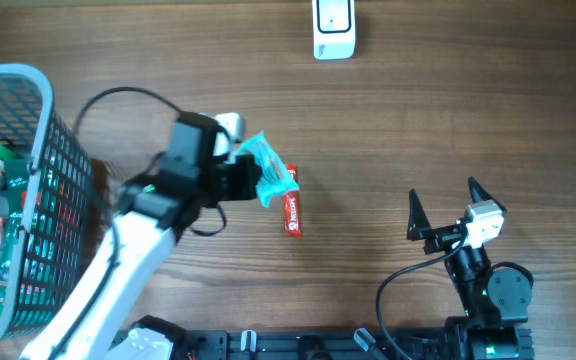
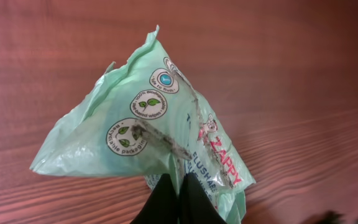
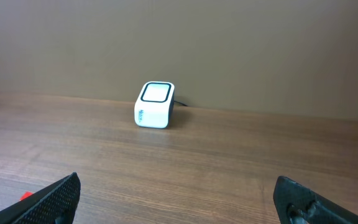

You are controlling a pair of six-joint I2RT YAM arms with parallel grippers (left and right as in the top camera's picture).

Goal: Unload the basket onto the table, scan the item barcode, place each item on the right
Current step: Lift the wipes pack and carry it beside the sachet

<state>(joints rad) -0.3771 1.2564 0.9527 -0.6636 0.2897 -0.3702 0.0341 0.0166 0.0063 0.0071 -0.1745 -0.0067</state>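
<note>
The wooden bench [image 1: 418, 110] is brown, with a fine grain. Far left of the left hand [image 1: 240, 182], a wire basket [image 1: 30, 120] is cut off by the frame edge, and its contents are hard to read. The left hand is clamped on a pale green wipes pack [image 1: 264, 168], whose print is partly hidden in folds. Just to its right, a red packet [image 1: 292, 207] lies on the bench. The right hand [image 1: 445, 203] has its fingers wide apart and holds nothing. Far ahead of it, a white scanner [image 1: 333, 28] stands before a plain wall.

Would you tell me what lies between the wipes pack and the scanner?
Nothing; in the overhead view only bare table separates the pack from the scanner.
</note>
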